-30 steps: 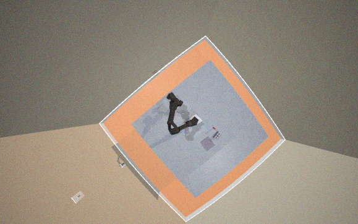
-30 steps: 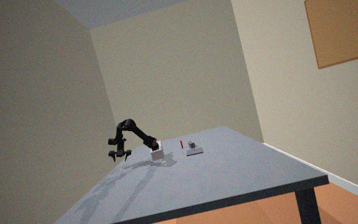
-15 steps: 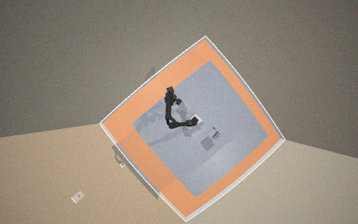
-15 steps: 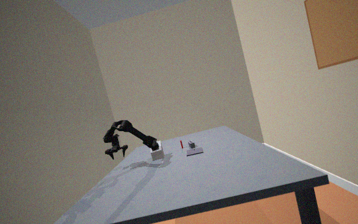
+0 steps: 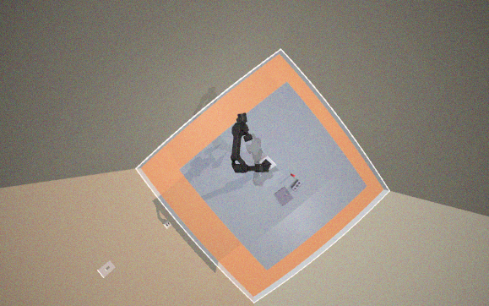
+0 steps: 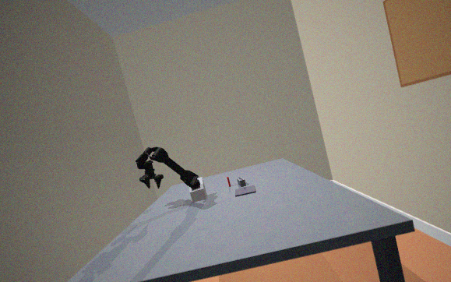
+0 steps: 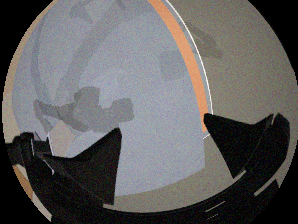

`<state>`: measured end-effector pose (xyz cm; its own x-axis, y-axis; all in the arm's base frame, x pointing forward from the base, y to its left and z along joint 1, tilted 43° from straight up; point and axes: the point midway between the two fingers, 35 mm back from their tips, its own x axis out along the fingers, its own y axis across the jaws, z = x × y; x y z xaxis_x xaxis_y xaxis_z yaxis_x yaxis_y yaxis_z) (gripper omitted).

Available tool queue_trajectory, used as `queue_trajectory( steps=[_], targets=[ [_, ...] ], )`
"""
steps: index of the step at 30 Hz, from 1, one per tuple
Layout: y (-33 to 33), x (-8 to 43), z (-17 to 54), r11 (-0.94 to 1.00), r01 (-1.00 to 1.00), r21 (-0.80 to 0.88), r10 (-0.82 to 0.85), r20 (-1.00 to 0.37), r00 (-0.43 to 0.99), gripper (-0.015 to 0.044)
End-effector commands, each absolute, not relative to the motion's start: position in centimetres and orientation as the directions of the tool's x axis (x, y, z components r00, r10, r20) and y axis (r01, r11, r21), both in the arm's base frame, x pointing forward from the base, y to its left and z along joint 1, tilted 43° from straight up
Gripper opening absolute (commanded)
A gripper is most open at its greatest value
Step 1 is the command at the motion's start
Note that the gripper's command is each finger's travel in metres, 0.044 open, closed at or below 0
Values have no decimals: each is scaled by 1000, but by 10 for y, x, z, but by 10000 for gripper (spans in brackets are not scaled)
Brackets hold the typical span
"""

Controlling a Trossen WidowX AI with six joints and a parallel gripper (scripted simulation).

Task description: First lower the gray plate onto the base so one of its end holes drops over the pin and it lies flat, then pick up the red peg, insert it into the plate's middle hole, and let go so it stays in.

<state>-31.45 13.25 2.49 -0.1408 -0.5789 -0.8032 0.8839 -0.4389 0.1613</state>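
My gripper (image 5: 245, 128) (image 6: 153, 188) (image 7: 164, 125) is open and empty, raised high on the far side of the arm's mount from the parts. The red peg (image 5: 292, 175) (image 6: 228, 181) stands upright on the table. The gray plate (image 5: 296, 185) (image 6: 241, 181) is beside the peg; dark spots show on it from above, but its exact pose is too small to tell. The pale purplish base (image 5: 284, 196) (image 6: 245, 190) lies flat next to the plate. Its pin is too small to make out clearly. The wrist view shows none of these parts.
The arm's white mount (image 5: 271, 160) (image 6: 199, 195) stands on the gray-blue table (image 5: 311, 135) (image 6: 287, 218) between gripper and parts. The gripper hangs near a table edge. An orange floor (image 5: 243, 270) surrounds the table.
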Motion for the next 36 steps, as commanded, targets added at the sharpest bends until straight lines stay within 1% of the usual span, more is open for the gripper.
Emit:
queue_trajectory(
  steps=[1,4,8,11,15,21,26,30,32,33,36],
  targets=[
    [192,-275,15,-742,581,334,-504,-849,-156,440],
    [217,-251,9,-836,392,383,-471,-868,-157,440],
    [248,-217,2,-902,112,418,-431,-890,-151,440],
    [268,-188,-3,-900,-118,420,-403,-904,-142,440],
    [292,-147,-7,-820,-422,386,-369,-921,-125,440],
    [316,-84,-12,-565,-777,277,-335,-938,-90,440],
    [327,-29,-15,-263,-954,147,-321,-946,-57,440],
    [329,16,-17,7,-1000,28,-319,-947,-29,440],
    [326,29,-16,70,-997,35,-309,-950,-55,440],
    [323,43,-16,139,-990,30,-301,-951,-71,440],
    [317,73,-17,329,-943,-57,-308,-950,-50,440]
  ],
)
